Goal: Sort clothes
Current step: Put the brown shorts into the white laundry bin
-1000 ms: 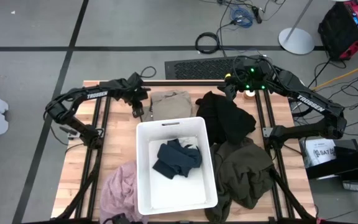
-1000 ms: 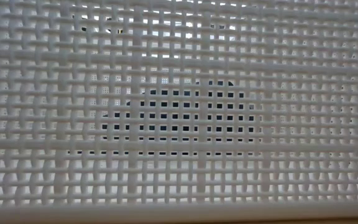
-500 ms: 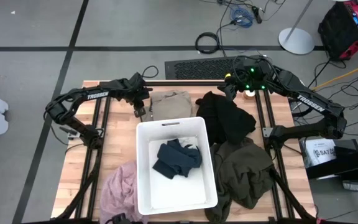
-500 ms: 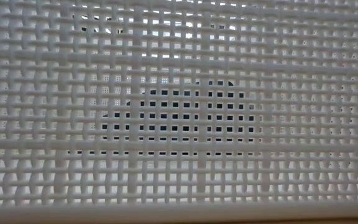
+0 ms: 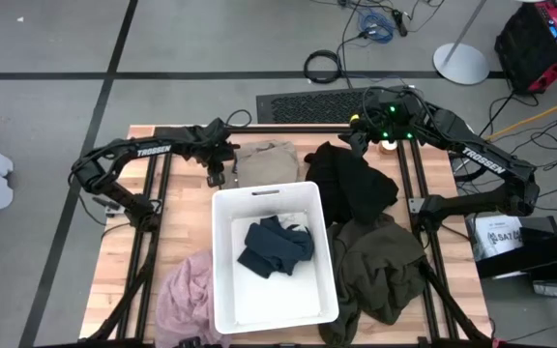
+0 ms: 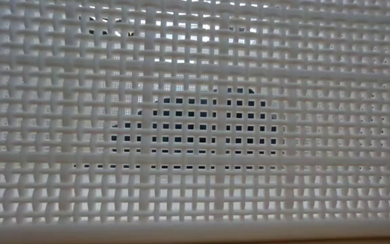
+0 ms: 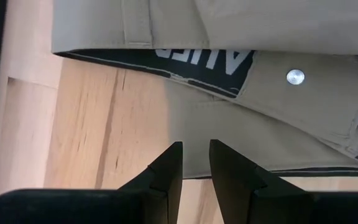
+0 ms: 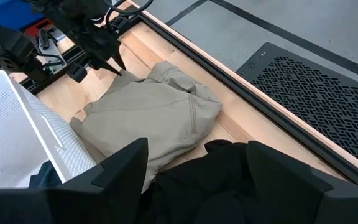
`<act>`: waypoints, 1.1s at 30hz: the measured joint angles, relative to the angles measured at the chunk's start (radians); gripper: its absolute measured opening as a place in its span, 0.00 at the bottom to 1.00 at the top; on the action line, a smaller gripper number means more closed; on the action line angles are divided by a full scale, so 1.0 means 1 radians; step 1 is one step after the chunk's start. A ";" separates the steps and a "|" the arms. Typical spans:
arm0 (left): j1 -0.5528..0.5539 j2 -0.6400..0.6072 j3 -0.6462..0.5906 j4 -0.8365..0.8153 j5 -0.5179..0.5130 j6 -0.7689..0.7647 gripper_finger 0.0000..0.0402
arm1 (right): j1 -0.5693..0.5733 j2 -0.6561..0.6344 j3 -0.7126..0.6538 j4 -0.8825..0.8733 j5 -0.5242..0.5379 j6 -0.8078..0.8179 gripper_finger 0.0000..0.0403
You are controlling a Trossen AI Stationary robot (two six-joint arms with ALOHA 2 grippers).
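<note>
Khaki garment [image 5: 266, 160] at the desk's twelve o'clock is your pick: left gripper [image 7: 195, 163], fingers narrowly parted and empty, sits at its edge; right fingers [image 8: 120, 171] wide, empty. Close next.

Navy garment [image 5: 275, 246] crumpled inside the white bin [image 5: 226, 300]; khaki trousers [image 5: 266, 162] behind it, black garment [image 5: 351, 182] and olive garment [image 5: 385, 266] right, pink garment [image 5: 187, 295] left.

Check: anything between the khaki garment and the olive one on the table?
Yes, in the high view: the black garment lies between the khaki garment and the olive garment, beside the white bin.
</note>
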 joint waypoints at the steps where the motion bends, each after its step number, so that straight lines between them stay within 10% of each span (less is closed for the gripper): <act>1: -0.001 0.000 0.000 0.000 -0.001 0.000 0.22 | 0.000 0.000 0.000 0.000 0.000 0.000 0.65; 27: -0.043 -0.001 0.059 0.005 -0.097 -0.102 0.22 | 0.000 0.000 0.000 -0.001 0.000 -0.026 0.65; 33: -0.044 -0.001 0.061 -0.040 -0.094 -0.079 0.03 | 0.000 0.000 0.000 -0.001 0.000 -0.026 0.65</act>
